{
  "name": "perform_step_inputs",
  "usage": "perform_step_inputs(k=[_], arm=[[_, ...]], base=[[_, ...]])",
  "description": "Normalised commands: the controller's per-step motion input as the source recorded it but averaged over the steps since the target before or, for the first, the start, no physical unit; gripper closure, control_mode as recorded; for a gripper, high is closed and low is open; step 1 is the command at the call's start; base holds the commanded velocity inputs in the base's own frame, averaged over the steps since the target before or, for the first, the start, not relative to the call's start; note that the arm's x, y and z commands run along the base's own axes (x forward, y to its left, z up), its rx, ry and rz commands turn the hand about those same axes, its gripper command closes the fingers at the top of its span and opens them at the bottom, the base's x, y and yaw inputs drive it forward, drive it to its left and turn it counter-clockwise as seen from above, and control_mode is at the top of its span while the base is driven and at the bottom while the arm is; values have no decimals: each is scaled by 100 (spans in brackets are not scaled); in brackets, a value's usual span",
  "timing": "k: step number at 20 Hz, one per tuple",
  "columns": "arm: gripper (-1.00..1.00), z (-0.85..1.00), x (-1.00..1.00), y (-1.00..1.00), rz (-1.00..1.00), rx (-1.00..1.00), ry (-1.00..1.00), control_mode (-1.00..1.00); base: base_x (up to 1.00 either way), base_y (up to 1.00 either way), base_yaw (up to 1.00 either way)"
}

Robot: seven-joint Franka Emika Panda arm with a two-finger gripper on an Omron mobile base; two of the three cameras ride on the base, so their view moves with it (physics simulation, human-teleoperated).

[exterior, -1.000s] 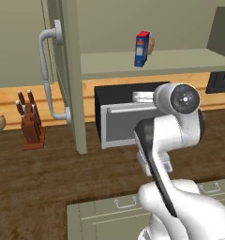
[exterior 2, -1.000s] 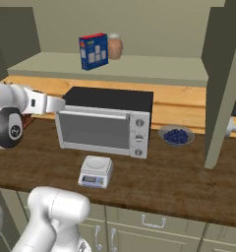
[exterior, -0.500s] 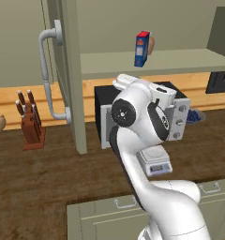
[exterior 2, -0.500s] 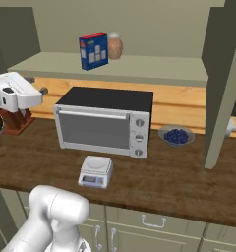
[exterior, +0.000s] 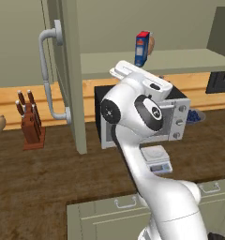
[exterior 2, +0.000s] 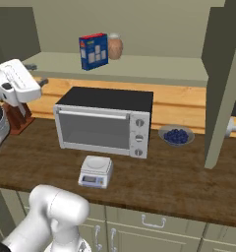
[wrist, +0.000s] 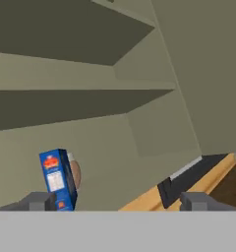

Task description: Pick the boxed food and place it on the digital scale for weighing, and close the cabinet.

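Observation:
The boxed food (exterior: 142, 48) (exterior 2: 93, 50) stands upright on the lower shelf of the open olive-green cabinet (exterior: 70, 70), with a brown jar (exterior 2: 115, 47) just behind it. In the hand view the boxed food (wrist: 57, 179) shows blue and red at the lower left, some way ahead. My gripper (wrist: 119, 202) (exterior 2: 37, 75) is open and holds nothing; it hovers left of the oven, at about shelf level, apart from the box. The digital scale (exterior 2: 96, 171) (exterior: 155, 157) sits on the wooden counter in front of the oven. Both cabinet doors stand open.
A black-and-silver oven (exterior 2: 105, 120) stands under the shelf. A bowl of blueberries (exterior 2: 176, 135) lies to its right, a knife block (exterior: 30, 124) to its left. The left cabinet door with its grey handle (exterior: 48, 75) and the right door (exterior 2: 223, 83) jut out over the counter.
The arm has swung up from in front of the oven and turned the hand toward the cabinet shelf. The boxed food, the scale and the doors have not moved.

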Motion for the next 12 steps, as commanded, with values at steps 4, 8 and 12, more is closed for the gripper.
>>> perform_step_inputs(k=[4, 8, 12], arm=[[-100, 1, 51, -3, 0, 0, 13, -100], [-100, 1, 62, -17, 4, 0, 21, -100], [-100, 3, 43, -27, 7, 0, 5, -100]], base=[[0, 0, 0], [0, 0, 0], [0, 0, 0]])
